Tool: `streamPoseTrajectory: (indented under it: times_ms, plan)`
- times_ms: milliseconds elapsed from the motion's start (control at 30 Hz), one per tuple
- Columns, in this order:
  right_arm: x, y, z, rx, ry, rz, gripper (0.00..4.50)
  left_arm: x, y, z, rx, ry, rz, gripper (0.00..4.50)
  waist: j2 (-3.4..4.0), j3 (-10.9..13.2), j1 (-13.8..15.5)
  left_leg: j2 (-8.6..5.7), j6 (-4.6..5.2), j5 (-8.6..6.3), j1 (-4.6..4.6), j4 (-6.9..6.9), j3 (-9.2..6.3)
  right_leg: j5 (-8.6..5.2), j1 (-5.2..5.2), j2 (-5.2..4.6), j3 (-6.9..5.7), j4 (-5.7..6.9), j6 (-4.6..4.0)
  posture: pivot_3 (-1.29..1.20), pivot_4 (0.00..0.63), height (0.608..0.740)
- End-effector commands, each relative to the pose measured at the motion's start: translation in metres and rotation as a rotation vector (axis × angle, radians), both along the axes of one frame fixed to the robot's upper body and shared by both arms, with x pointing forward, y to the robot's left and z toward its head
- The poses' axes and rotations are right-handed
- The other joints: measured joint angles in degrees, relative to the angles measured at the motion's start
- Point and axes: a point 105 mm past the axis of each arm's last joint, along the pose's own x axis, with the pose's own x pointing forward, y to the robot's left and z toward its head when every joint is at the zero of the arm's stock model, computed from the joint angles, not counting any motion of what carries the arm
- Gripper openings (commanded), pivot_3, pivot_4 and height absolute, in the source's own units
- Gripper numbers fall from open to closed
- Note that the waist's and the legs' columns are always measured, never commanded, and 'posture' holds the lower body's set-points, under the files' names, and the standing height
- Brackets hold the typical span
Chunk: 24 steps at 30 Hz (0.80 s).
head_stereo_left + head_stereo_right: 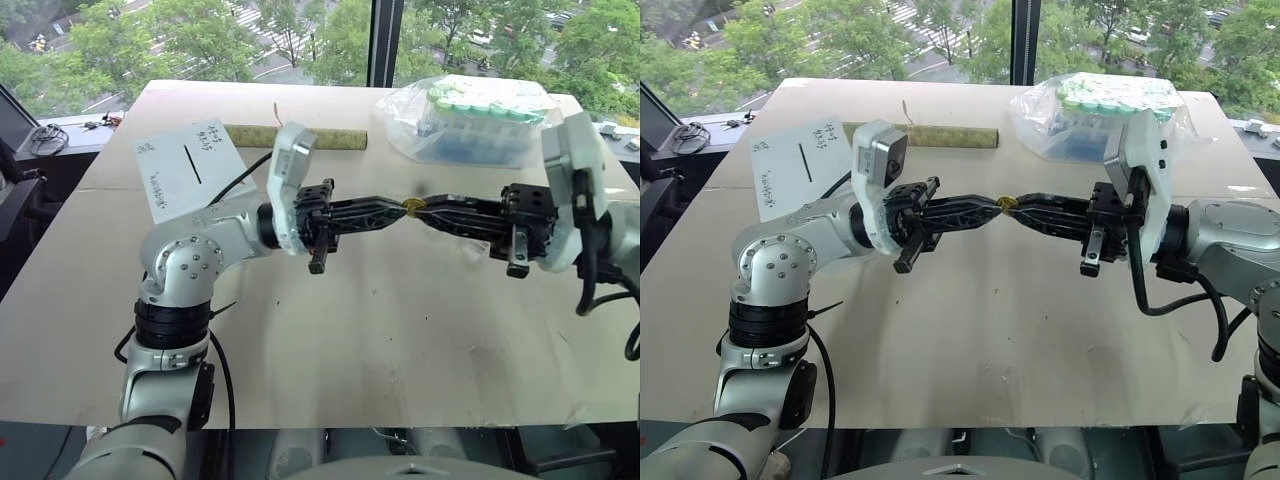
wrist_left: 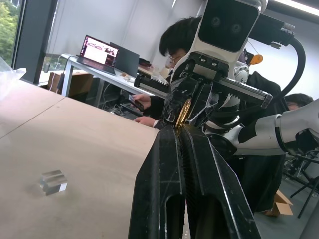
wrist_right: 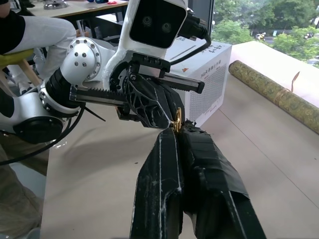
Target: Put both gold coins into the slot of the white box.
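My left gripper (image 1: pixel 398 212) and right gripper (image 1: pixel 428 211) meet tip to tip above the table (image 1: pixel 400 330), both jaws pinched shut on one gold coin (image 1: pixel 413 207) (so tiny!). The white box (image 1: pixel 185 165) sits far off to my left.

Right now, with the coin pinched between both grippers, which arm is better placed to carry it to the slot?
Left. The white box sits beside the left gripper; the right gripper is farther away across the table, and both pinch the coin.
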Motion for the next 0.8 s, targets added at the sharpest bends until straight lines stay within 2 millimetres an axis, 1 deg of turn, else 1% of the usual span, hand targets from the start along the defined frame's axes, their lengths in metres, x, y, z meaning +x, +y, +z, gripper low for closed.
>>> streamPoseTrajectory:
  times_ms: [33, 133, 167, 200, 233, 500, 533, 567, 600, 667, 700, 800]
  plan:
    - [-0.0104, 0.007, 0.0008, -0.006, -0.018, 0.053, 0.0, -0.0035, 0.0023, 0.0057, -0.025, -0.031, -0.011, 0.03, 0.0, 0.0, 0.0, 0.0, 0.0, 0.0, 0.0, 0.0, 0.0, 0.0, 0.0, 0.0, 0.0, 0.0, 0.0, 0.0, 0.15, 0.74]
    - [-0.0101, 0.0069, 0.0011, -0.004, -0.019, 0.051, 0.0, -0.0021, 0.0029, 0.0054, -0.023, -0.047, 0.01, 0.85, 0.0, 0.0, 0.0, 0.01, 0.0, 0.0, 0.0, 0.0, 0.0, 0.0, 0.0, -0.01, 0.0, -0.01, 0.0, 0.0, 0.15, 0.74]
    - [-0.01, 0.0068, 0.0012, -0.004, -0.019, 0.051, 0.0, -0.0007, 0.0025, 0.0054, -0.023, -0.054, 0.022, 1.24, 0.0, 0.0, 0.02, 0.01, 0.0, 0.0, 0.0, 0.0, 0.0, 0.0, -0.01, -0.01, 0.0, -0.01, 0.0, 0.0, 0.15, 0.74]
    - [-0.01, 0.0068, 0.0014, -0.004, -0.019, 0.05, 0.0, 0.0004, 0.0022, 0.0054, -0.023, -0.06, 0.032, 1.79, 0.0, 0.0, 0.03, 0.01, 0.0, 0.0, -0.01, -0.01, 0.0, 0.0, -0.01, -0.01, 0.0, -0.01, 0.0, 0.0, 0.15, 0.74]
    - [-0.01, 0.0066, 0.0015, -0.003, -0.02, 0.049, 0.0, 0.0006, 0.0021, 0.0055, -0.023, -0.061, 0.034, 2.19, 0.0, 0.0, 0.04, 0.01, 0.0, 0.0, -0.01, -0.01, -0.01, 0.0, -0.01, -0.01, 0.0, -0.01, 0.0, 0.0, 0.15, 0.74]
    - [-0.0092, 0.0063, 0.0022, -0.002, -0.022, 0.042, 0.0, -0.0018, 0.0014, 0.0031, -0.012, -0.068, 0.016, 2.19, 0.0, 0.0, 0.05, 0.01, 0.0, 0.0, -0.02, -0.03, -0.01, 0.0, -0.01, -0.02, -0.01, -0.05, 0.0, 0.0, 0.15, 0.74]
    - [-0.0091, 0.0064, 0.0023, -0.002, -0.023, 0.042, 0.0, -0.0023, 0.001, 0.0027, -0.011, -0.068, 0.01, 1.82, 0.0, 0.0, 0.05, 0.01, 0.0, 0.0, -0.02, -0.04, 0.0, 0.0, -0.01, -0.02, -0.01, -0.06, 0.0, 0.0, 0.15, 0.74]
    - [-0.009, 0.0064, 0.0024, -0.002, -0.023, 0.042, 0.0, -0.0027, 0.0007, 0.0024, -0.011, -0.069, 0.006, 1.64, 0.0, 0.0, 0.05, 0.01, 0.0, 0.0, -0.02, -0.04, 0.0, 0.0, -0.01, -0.02, -0.01, -0.06, 0.0, 0.0, 0.15, 0.74]
    - [-0.0089, 0.0064, 0.0025, -0.001, -0.023, 0.041, 0.0, -0.0031, 0.0003, 0.0019, -0.01, -0.068, 0.0, 1.28, 0.0, 0.0, 0.05, 0.01, 0.0, 0.0, -0.02, -0.05, 0.0, 0.0, -0.01, -0.02, -0.01, -0.06, 0.0, 0.0, 0.15, 0.74]
    - [-0.0093, 0.0073, 0.0028, 0.0, -0.023, 0.045, 0.0, -0.0047, -0.0004, 0.0008, -0.01, -0.062, -0.017, 0.43, 0.0, 0.0, 0.05, 0.01, 0.0, 0.0, -0.02, -0.05, 0.0, 0.0, -0.01, -0.02, -0.01, -0.07, 0.0, 0.0, 0.15, 0.74]
    - [-0.0097, 0.0078, 0.0029, 0.0, -0.021, 0.048, 0.0, -0.0049, -0.0006, 0.0007, -0.011, -0.062, -0.02, 0.2, 0.0, 0.0, 0.05, 0.01, 0.0, 0.0, -0.02, -0.05, 0.0, 0.0, -0.01, -0.02, -0.01, -0.08, 0.0, 0.0, 0.15, 0.74]
    - [-0.0108, 0.0092, 0.0031, -0.001, -0.02, 0.057, 0.0, -0.0051, -0.0009, 0.0012, -0.016, -0.062, -0.025, 0.2, 0.0, 0.0, 0.05, 0.01, 0.0, 0.0, -0.02, -0.07, 0.0, 0.0, -0.02, -0.02, -0.01, -0.08, 0.0, 0.0, 0.15, 0.74]
